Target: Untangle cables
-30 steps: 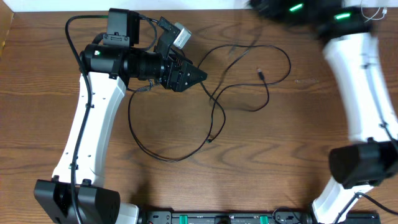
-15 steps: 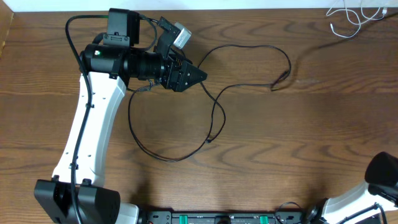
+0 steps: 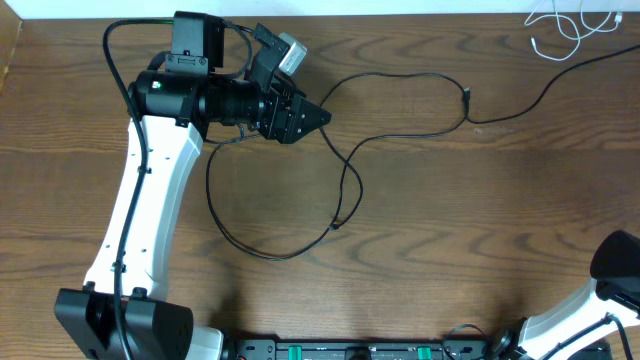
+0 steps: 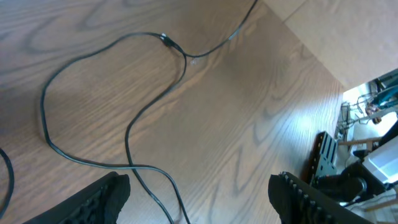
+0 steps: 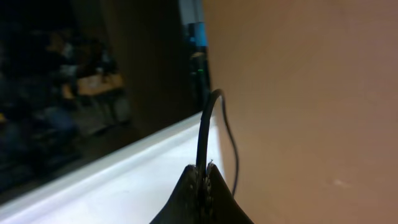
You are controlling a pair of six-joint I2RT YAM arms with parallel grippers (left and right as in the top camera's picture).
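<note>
The long black cable (image 3: 400, 74) loops over the wooden table (image 3: 480, 220) and runs off the right edge. Its far end is out of the overhead view. My left gripper (image 3: 312, 116) hovers over the cable's left loops. In the left wrist view this gripper (image 4: 199, 208) is open wide, with two strands of the cable (image 4: 168, 41) on the table between its fingers (image 4: 93, 199). My right gripper (image 5: 204, 177) is out of the overhead view and is shut on the black cable (image 5: 208, 118). The white cable (image 3: 560, 22) lies bunched at the far right corner.
The right arm's base link (image 3: 618, 268) shows at the lower right edge. A black rail (image 3: 360, 350) runs along the front edge. The left arm's white link (image 3: 140, 210) crosses the left side of the table.
The right arm swung out of the overhead view, dragging the black cable's far end right; that end now stretches to the right edge. The white cable came fully into sight. The left arm held still.
</note>
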